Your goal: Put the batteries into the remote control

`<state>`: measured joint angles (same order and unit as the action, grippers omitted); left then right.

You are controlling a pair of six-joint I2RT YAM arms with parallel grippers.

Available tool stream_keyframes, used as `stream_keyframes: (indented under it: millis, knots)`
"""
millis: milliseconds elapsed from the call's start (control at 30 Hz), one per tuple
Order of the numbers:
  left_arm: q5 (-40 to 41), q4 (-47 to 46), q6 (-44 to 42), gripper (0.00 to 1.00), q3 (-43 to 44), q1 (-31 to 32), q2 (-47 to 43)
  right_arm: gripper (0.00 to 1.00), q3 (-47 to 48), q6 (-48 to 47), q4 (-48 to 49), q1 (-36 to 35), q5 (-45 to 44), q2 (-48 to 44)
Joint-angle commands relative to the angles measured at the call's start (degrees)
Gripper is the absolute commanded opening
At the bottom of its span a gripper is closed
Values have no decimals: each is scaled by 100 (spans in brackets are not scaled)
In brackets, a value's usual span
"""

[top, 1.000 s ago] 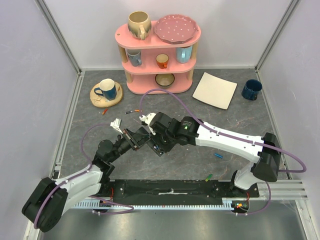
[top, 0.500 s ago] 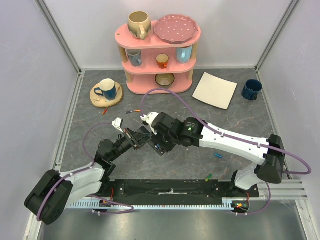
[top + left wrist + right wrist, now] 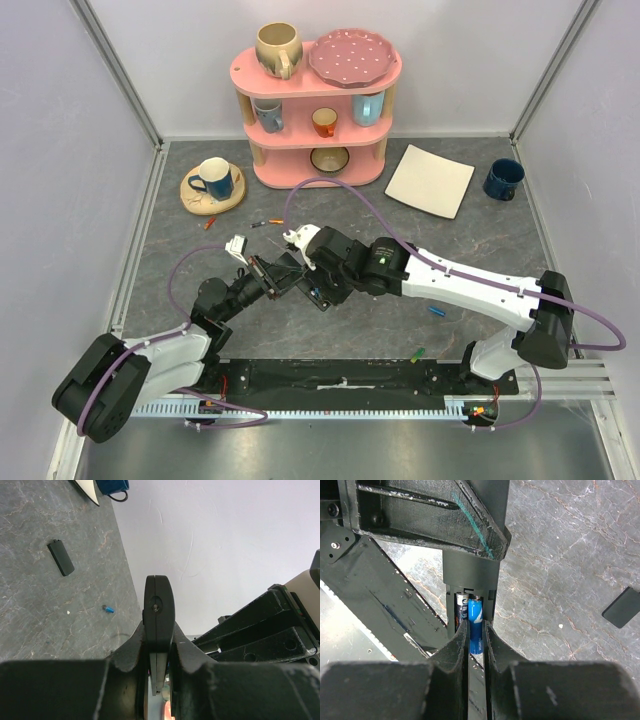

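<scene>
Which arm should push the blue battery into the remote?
Right. The right hand pinches the blue battery at the open slot of the remote control; the left hand only holds it.

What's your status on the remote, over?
Left hand shut on remote control. Right hand shut on blue battery, at the open compartment. Nothing in the way.
</scene>
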<state>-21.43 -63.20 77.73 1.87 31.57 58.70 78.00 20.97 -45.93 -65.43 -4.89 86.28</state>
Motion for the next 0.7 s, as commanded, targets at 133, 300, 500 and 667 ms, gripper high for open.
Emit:
stream_keyframes:
  millis: [133, 300, 500, 667]
  knots:
    - [-801, -835, 523, 2, -37, 112, -139, 11, -57, -207, 67, 136, -681, 20]
    - [-775, -808, 506, 2, -46, 112, -148, 15, -30, -199, -3, 136, -610, 47]
    - [-757, -746, 480, 2, -20, 112, -148, 19, -30, -190, -21, 136, -575, 73]
    - [-740, -606, 445, 2, -29, 112, -174, 23, 14, -172, -56, 136, -566, 108]
